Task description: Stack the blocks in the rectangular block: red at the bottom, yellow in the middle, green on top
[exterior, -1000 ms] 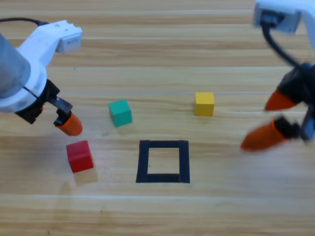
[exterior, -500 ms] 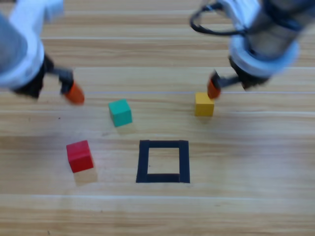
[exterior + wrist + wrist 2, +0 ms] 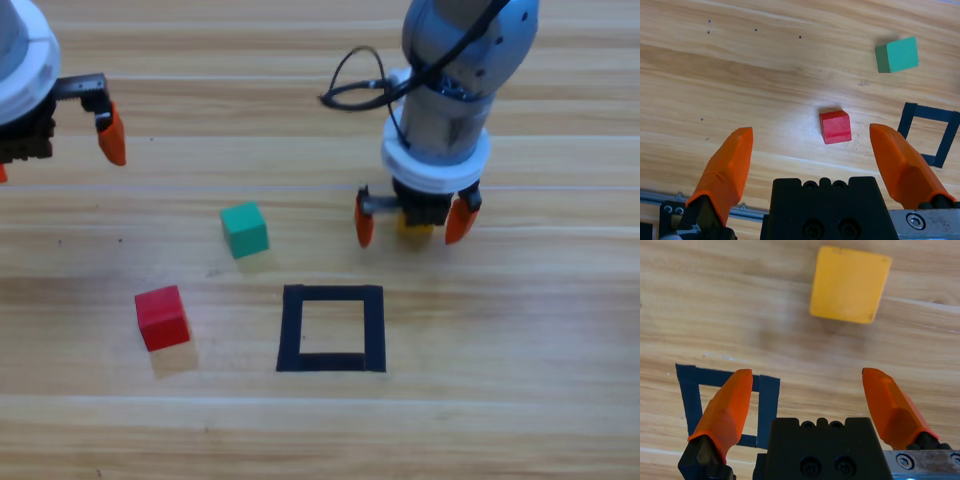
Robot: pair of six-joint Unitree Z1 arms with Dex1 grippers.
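The red cube (image 3: 162,317) lies at the left on the wood, also shown in the left wrist view as the red cube (image 3: 835,126). The green cube (image 3: 244,229) sits up and right of it. The black tape square (image 3: 332,328) has nothing inside. My right gripper (image 3: 412,225) hangs open straight over the yellow cube (image 3: 415,234), which is mostly hidden beneath it. The right wrist view shows the yellow cube (image 3: 850,284) ahead of the open right gripper (image 3: 806,372), untouched. My left gripper (image 3: 55,165) is open at the upper left, apart from every cube.
The left wrist view shows the green cube (image 3: 897,54) and a corner of the tape square (image 3: 930,134) beyond the open left gripper (image 3: 811,129). In the right wrist view the tape square (image 3: 769,405) lies beside the left jaw. A black cable (image 3: 350,90) loops off the right arm.
The right arm has swung in from the right edge to hang over the yellow cube. The left gripper has drawn back up and left, away from the red cube.
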